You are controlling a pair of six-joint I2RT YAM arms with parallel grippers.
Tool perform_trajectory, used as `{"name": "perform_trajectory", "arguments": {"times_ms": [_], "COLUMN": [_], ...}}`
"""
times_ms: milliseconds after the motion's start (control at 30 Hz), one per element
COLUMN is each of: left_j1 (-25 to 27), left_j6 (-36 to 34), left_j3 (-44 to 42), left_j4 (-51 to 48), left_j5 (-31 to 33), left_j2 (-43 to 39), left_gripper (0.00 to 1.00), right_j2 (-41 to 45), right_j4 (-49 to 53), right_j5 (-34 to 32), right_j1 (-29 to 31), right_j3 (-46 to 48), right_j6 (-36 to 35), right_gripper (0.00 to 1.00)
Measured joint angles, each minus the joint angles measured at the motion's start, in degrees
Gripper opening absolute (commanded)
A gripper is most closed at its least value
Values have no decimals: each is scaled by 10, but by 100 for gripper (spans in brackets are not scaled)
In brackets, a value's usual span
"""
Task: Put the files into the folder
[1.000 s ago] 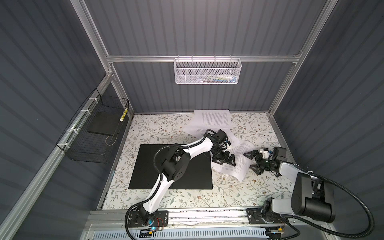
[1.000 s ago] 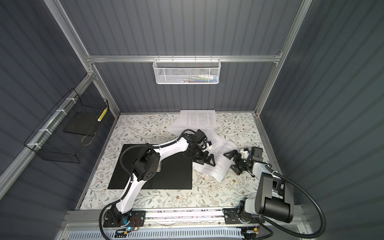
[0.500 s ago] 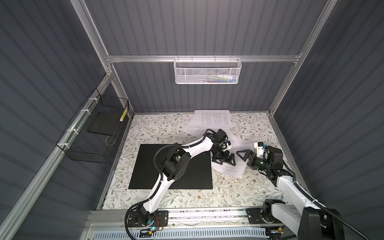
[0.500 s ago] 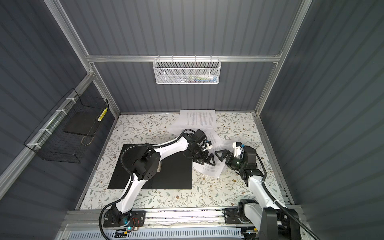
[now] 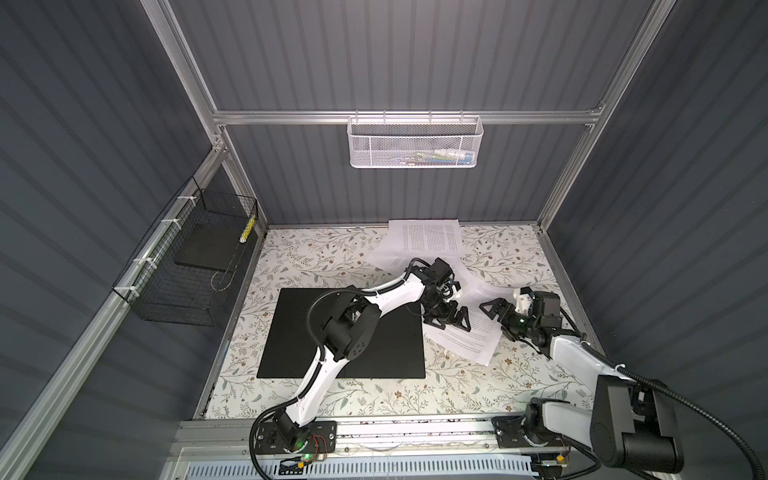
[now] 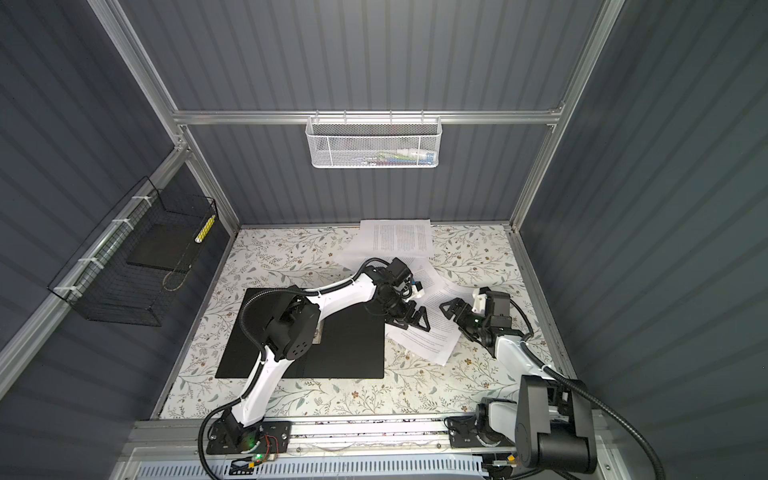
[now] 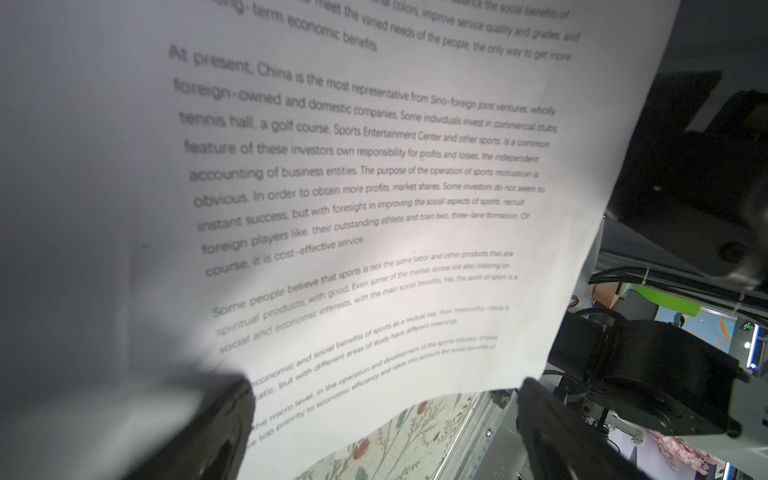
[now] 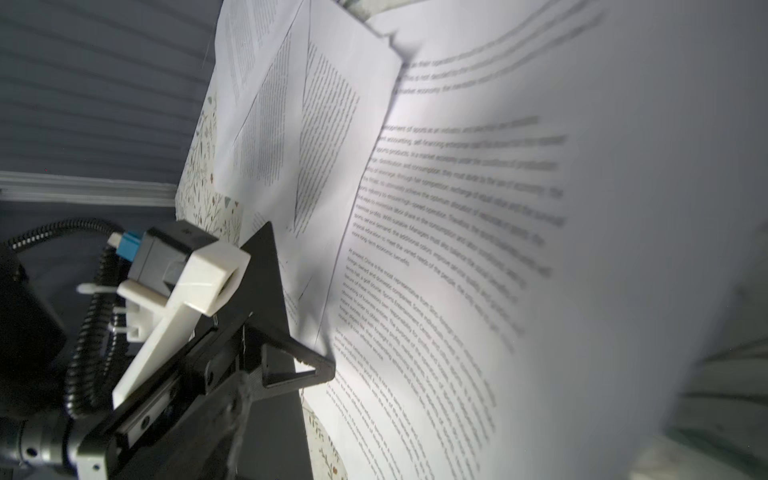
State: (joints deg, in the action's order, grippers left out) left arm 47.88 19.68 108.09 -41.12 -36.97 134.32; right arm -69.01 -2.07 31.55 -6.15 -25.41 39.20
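Note:
Several files, white sheets of small black text, lie overlapped from the back wall toward the middle in both top views. The nearest sheet bows upward, filling the left wrist view and the right wrist view. My left gripper stands open, fingertips down on that sheet's left part. My right gripper is open at the sheet's right edge. The folder lies open left of the sheets, black inside up, partly under my left arm.
A white mesh basket hangs on the back wall. A black wire basket on the left wall holds a plain dark slab. The table has a floral cover, and an aluminium rail runs along its front.
My right gripper has stayed close to the nearest sheet's right edge, and its jaws have narrowed a little. The left arm has stayed put.

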Motion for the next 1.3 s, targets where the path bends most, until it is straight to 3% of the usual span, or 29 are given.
{"name": "perform_trajectory", "arguments": {"times_ms": [700,900,967,1167,1300], "left_j1": [-2,-3,-4,-15,-20], "left_j6": [0,0,1,21,75], "left_j3": [-2,-2,-1,27,26], "left_j4": [3,3,3,-5,61], "left_j5": [-6,-8,-12,-17,-48], "left_j2": [-1,-1,-1,2,-33], "left_gripper": [100,100,100,100,100], "right_j2": [101,103,107,146,180], "right_j4": [33,43,50,90,132], "right_j5": [-50,-61,-64,-77,-80], "right_j1": [-7,-7,-7,-7,-7], "right_j3": [61,69,73,74,59], "right_j6": [73,79,82,80,71], "right_gripper": [39,16,1,0,0]}}
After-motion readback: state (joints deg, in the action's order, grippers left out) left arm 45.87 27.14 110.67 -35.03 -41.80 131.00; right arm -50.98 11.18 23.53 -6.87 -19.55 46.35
